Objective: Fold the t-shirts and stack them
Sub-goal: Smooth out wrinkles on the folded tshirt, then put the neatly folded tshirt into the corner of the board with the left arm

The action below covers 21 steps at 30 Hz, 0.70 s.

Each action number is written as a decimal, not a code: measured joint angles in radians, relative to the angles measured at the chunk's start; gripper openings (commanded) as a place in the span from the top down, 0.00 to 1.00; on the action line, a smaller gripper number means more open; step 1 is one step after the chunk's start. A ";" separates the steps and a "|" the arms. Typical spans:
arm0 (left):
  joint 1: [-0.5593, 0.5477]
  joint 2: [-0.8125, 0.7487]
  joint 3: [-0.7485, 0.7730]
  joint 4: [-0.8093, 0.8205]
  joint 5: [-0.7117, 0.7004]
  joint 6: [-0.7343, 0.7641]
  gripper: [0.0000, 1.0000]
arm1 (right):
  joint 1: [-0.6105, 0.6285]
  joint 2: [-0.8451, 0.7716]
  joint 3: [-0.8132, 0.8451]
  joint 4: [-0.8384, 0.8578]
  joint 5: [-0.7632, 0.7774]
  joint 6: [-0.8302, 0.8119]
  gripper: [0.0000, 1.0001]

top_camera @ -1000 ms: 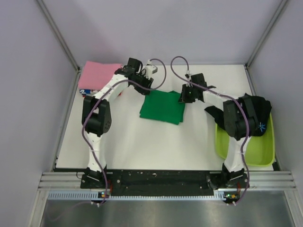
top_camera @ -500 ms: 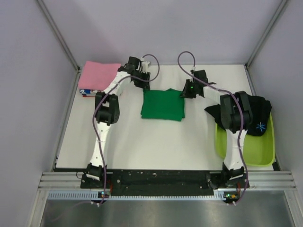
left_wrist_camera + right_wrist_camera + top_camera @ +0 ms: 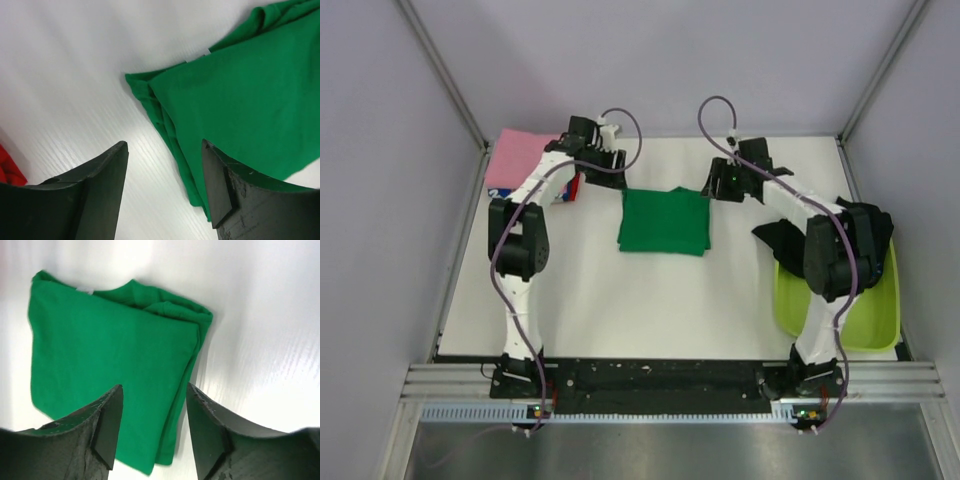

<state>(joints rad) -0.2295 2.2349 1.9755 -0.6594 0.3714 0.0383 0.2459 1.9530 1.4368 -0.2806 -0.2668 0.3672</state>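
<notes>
The folded bright green t-shirt [image 3: 664, 221] lies flat on the white table, also in the left wrist view [image 3: 240, 95] and the right wrist view [image 3: 110, 360]. My left gripper [image 3: 610, 172] is open and empty, above the table by the shirt's far left corner. My right gripper [image 3: 718, 184] is open and empty, above the shirt's far right corner. A folded pink t-shirt [image 3: 517, 157] tops a stack at the far left, with red [image 3: 572, 189] and blue-white cloth under it. A black t-shirt [image 3: 855, 235] with a small blue mark hangs over the tub.
A lime-green plastic tub [image 3: 840, 300] stands at the table's right edge. Grey walls close in the left, back and right sides. The arm bases sit on a black rail at the near edge.
Both grippers have let go of the green shirt and drawn back toward the far side. The shirt now lies squared and flat. The left arm swung left toward the stack.
</notes>
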 measured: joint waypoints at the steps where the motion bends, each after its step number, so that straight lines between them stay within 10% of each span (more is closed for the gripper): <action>1: 0.003 -0.032 -0.037 0.006 0.014 -0.006 0.36 | 0.000 -0.042 -0.019 -0.005 -0.001 -0.011 0.33; 4: 0.009 -0.076 -0.116 0.029 0.060 -0.035 0.36 | 0.000 -0.131 -0.060 -0.015 -0.006 -0.037 0.01; 12: 0.005 -0.003 -0.186 0.031 0.135 -0.118 0.39 | 0.001 -0.254 -0.146 -0.049 -0.014 -0.087 0.01; 16: -0.011 0.032 -0.186 0.038 0.180 -0.161 0.67 | 0.001 -0.293 -0.182 -0.072 -0.011 -0.105 0.01; 18: -0.019 0.047 -0.179 0.034 0.205 -0.176 1.00 | 0.001 -0.312 -0.195 -0.076 -0.006 -0.113 0.01; 21: -0.023 0.082 -0.143 0.018 0.243 -0.185 1.00 | 0.001 -0.344 -0.217 -0.082 0.005 -0.126 0.01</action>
<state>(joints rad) -0.2523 2.3169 1.8324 -0.6418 0.6147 -0.1467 0.2470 1.6093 1.2198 -0.3630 -0.2619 0.2417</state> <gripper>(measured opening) 0.036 0.985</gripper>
